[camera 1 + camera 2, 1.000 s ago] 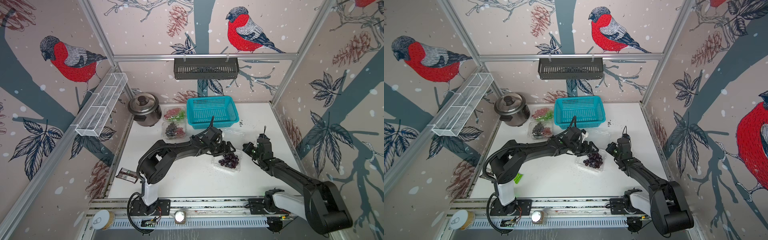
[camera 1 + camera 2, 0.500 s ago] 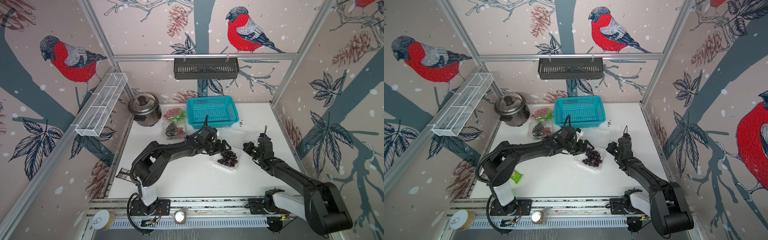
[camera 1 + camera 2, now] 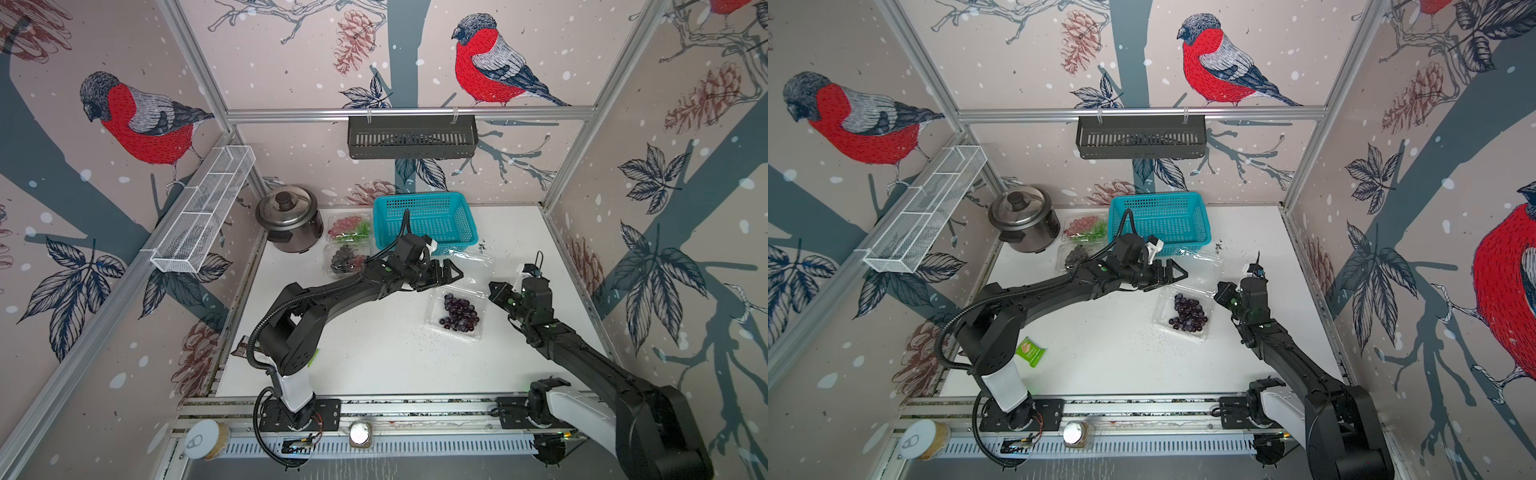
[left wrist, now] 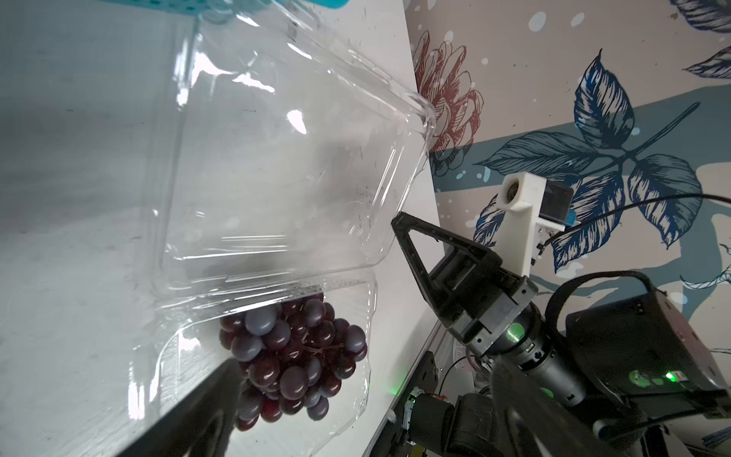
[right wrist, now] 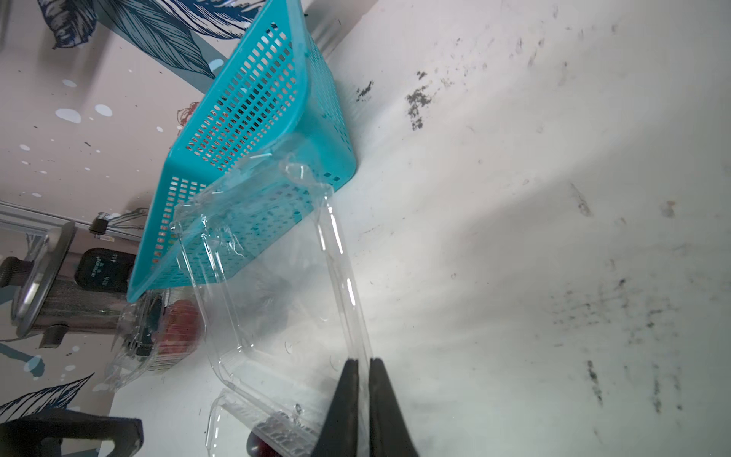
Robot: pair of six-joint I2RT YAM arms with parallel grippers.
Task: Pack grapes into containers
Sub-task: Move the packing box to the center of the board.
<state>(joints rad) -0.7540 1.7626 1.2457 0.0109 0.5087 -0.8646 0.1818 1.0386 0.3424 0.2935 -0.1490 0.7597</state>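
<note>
A clear container (image 3: pixel 432 326) lies open right of the table's middle, with a dark purple bunch of grapes (image 3: pixel 459 312) (image 3: pixel 1188 312) (image 4: pixel 292 352) in its base. Its lid (image 3: pixel 473 266) (image 4: pixel 277 158) (image 5: pixel 277 296) is raised toward the basket. My right gripper (image 3: pixel 494 287) (image 3: pixel 1219 296) (image 5: pixel 364 362) is shut on the lid's side rim. My left gripper (image 3: pixel 451 274) (image 3: pixel 1177 272) (image 4: pixel 366 368) hangs open and holds nothing, just left of the lid and above the base's far end. Two more containers stand at the back, one with red and green grapes (image 3: pixel 349 226), one with dark grapes (image 3: pixel 345 259).
A teal basket (image 3: pixel 424 220) (image 5: pixel 253 118) stands right behind the open lid. A steel rice cooker (image 3: pixel 289 216) sits at the back left. A green packet (image 3: pixel 1030 351) lies by the left arm's base. A black rack (image 3: pixel 411 137) hangs on the back wall.
My left gripper has pulled back from over the grapes toward the basket, and its jaws have spread wider. The right gripper has risen a little with the lid's rim, and the container has shifted only slightly.
</note>
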